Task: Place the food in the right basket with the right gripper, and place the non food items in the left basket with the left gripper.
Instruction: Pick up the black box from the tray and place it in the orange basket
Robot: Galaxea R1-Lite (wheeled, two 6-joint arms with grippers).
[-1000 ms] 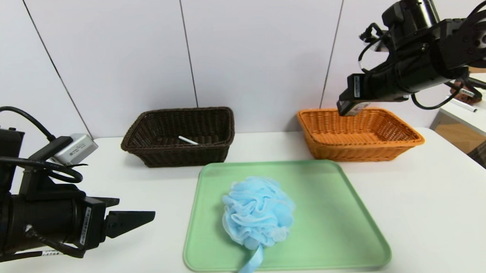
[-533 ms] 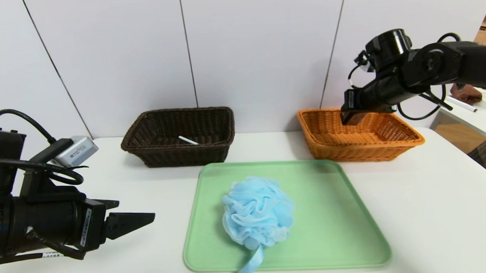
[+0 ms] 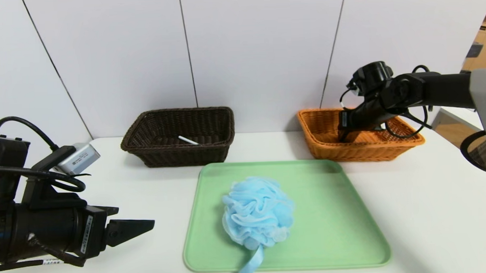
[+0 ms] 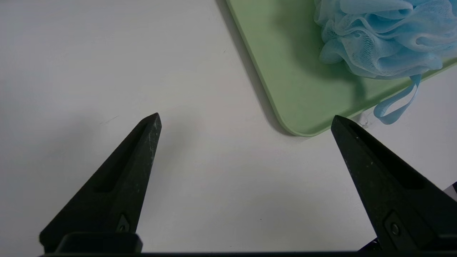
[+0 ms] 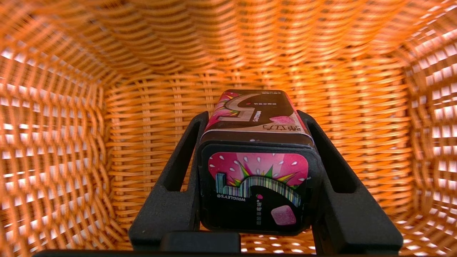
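My right gripper (image 5: 252, 117) is shut on a black and pink chewing gum box (image 5: 255, 160) and reaches down inside the orange right basket (image 3: 405, 141). In the head view that gripper (image 3: 345, 133) is low in the basket, and the box is hidden behind it. A blue bath pouf (image 3: 257, 212) lies on the green tray (image 3: 330, 214). The dark brown left basket (image 3: 144, 134) holds a small white stick (image 3: 187, 140). My left gripper (image 3: 143, 227) hovers open over the table left of the tray, its fingers (image 4: 142, 142) wide apart with nothing between them.
The pouf's ribbon loop (image 4: 396, 103) hangs over the tray's near edge (image 4: 303, 132). Both baskets stand against the white back wall. A side table (image 3: 448, 125) shows at the far right.
My right arm has come down from above the orange basket into it, carrying the gum box. The left arm has barely moved.
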